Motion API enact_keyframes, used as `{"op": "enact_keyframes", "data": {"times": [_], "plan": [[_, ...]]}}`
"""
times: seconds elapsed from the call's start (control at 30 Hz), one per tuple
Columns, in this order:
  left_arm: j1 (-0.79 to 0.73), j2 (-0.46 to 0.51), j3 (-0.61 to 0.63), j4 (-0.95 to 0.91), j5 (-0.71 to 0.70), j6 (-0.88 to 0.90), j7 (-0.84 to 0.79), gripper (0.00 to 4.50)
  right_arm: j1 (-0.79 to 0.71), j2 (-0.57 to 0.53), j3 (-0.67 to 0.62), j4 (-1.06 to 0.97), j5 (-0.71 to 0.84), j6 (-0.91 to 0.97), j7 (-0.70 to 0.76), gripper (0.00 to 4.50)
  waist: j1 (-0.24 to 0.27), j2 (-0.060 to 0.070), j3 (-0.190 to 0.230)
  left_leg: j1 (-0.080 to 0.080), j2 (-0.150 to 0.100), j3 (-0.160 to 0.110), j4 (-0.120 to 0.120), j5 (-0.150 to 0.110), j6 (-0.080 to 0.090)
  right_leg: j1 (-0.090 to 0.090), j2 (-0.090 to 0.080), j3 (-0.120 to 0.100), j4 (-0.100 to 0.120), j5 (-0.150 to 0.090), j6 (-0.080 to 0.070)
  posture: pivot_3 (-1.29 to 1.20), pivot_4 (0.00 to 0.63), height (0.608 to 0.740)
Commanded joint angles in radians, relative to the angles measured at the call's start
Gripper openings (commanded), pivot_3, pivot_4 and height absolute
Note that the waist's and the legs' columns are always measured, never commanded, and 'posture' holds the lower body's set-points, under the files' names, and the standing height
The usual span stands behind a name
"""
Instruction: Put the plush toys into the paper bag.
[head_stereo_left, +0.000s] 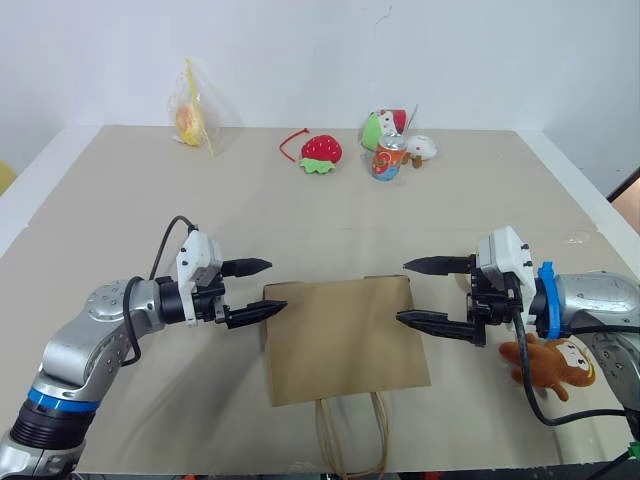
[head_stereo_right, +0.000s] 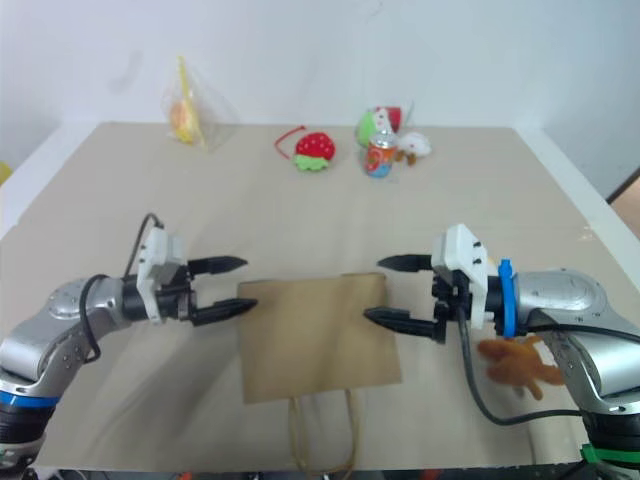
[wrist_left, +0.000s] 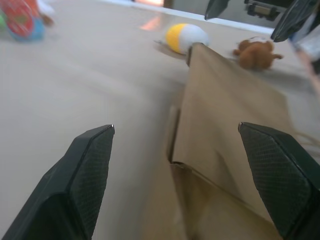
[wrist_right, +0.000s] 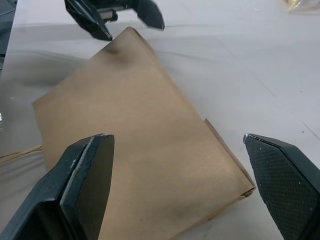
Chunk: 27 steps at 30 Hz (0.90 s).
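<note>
**Both hands open at the flat paper bag**

The paper bag lies flat on the worktop, cord handles nearest. The left hand and right hand flank its far end, fingers spread wide, holding nothing. The brown monkey toy lies under the right arm; the left wrist view shows the egg toy beyond the bag.

Flat paper bag lies between both grippers; toys and a can beyond.
</note>
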Motion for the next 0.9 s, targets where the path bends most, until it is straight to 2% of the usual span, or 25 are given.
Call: {"op": "enact_keyframes", "data": {"times": [0.03, 0.07, 0.13, 0.23, 0.27, 0.3, 0.47, 0.63, 0.8, 0.9], "plan": [[-0.033, 0.001, -0.004, 0.036, -0.004, 0.024, -0.039, 2.82, -0.017, 0.008, -0.016, -0.014, -0.002, -0.026, -0.004, 4.5, -0.001, 0.0, 0.0, 0.0, -0.001, 0.0, 0.0, 0.0, 0.0, 0.0, 0.0, 0.0, 0.0, 0.0, 0.0, 0.0, 0.15, 0.74], [-0.038, 0.002, -0.007, 0.045, 0.003, 0.02, -0.051, 2.32, -0.019, 0.01, -0.019, -0.015, 0.0, -0.027, -0.007, 4.5, -0.001, 0.0, 0.0, 0.0, -0.001, 0.0, 0.0, 0.0, 0.0, 0.0, 0.0, 0.0, 0.0, 0.0, 0.0, 0.0, 0.15, 0.74], [-0.045, 0.005, -0.008, 0.053, -0.001, 0.032, -0.068, 1.92, -0.026, 0.011, -0.023, -0.019, 0.006, -0.025, -0.01, 4.5, 0.0, 0.0, 0.0, 0.0, -0.001, -0.001, 0.0, 0.0, 0.0, 0.0, 0.0, 0.0, 0.0, 0.0, 0.0, 0.0, 0.15, 0.74], [-0.058, 0.009, -0.002, 0.06, 0.009, 0.026, -0.093, 0.56, -0.046, 0.02, -0.02, -0.022, 0.005, -0.033, -0.018, 4.5, -0.001, 0.0, 0.0, 0.0, -0.001, -0.001, 0.0, 0.0, 0.0, 0.0, 0.0, 0.0, 0.0, 0.0, 0.0, 0.0, 0.15, 0.74], [-0.063, 0.012, 0.004, 0.067, 0.014, 0.021, -0.099, 0.45, -0.052, 0.023, -0.018, -0.023, 0.003, -0.037, -0.018, 4.5, -0.001, 0.0, 0.0, 0.0, -0.001, -0.001, 0.0, 0.0, 0.0, 0.0, 0.0, 0.0, 0.0, 0.0, 0.0, 0.0, 0.15, 0.74], [-0.07, 0.018, 0.012, 0.076, 0.018, 0.016, -0.107, 0.08, -0.058, 0.025, -0.015, -0.024, 0.001, -0.04, -0.019, 4.5, -0.001, 0.0, 0.0, 0.0, -0.001, -0.001, 0.0, 0.0, 0.0, 0.0, 0.0, 0.0, 0.0, 0.0, 0.0, 0.0, 0.15, 0.74], [-0.134, 0.081, 0.052, 0.176, 0.057, -0.042, -0.192, 0.08, -0.111, 0.043, 0.011, -0.003, -0.012, -0.056, -0.019, 4.5, -0.001, 0.0, 0.0, 0.0, -0.001, -0.001, 0.0, 0.0, 0.0, 0.0, 0.0, 0.0, 0.0, 0.0, 0.0, 0.0, 0.15, 0.74], [-0.214, 0.133, 0.042, 0.337, 0.148, -0.164, -0.286, 0.08, -0.149, 0.059, 0.04, 0.028, -0.033, -0.079, -0.004, 4.5, -0.001, 0.0, 0.0, 0.0, -0.001, -0.001, 0.0, 0.0, 0.0, 0.0, 0.0, 0.0, 0.0, 0.0, 0.0, 0.0, 0.15, 0.74], [-0.338, 0.135, -0.004, 0.577, 0.279, -0.357, -0.361, 0.08, -0.177, 0.074, 0.066, 0.053, -0.054, -0.1, 0.005, 4.5, 0.0, 0.0, 0.0, -0.002, -0.001, 0.0, 0.0, 0.0, 0.0, -0.001, 0.0, 0.0, 0.0, 0.0, 0.0, 0.0, 0.15, 0.74], [-0.413, 0.106, -0.011, 0.708, 0.342, -0.474, -0.353, 0.08, -0.187, 0.081, 0.078, 0.06, -0.064, -0.109, 0.007, 4.5, 0.001, 0.0, 0.0, -0.003, -0.002, 0.0, 0.0, 0.0, 0.0, -0.002, -0.001, -0.001, 0.0, 0.0, 0.0, 0.0, 0.15, 0.74]]}}
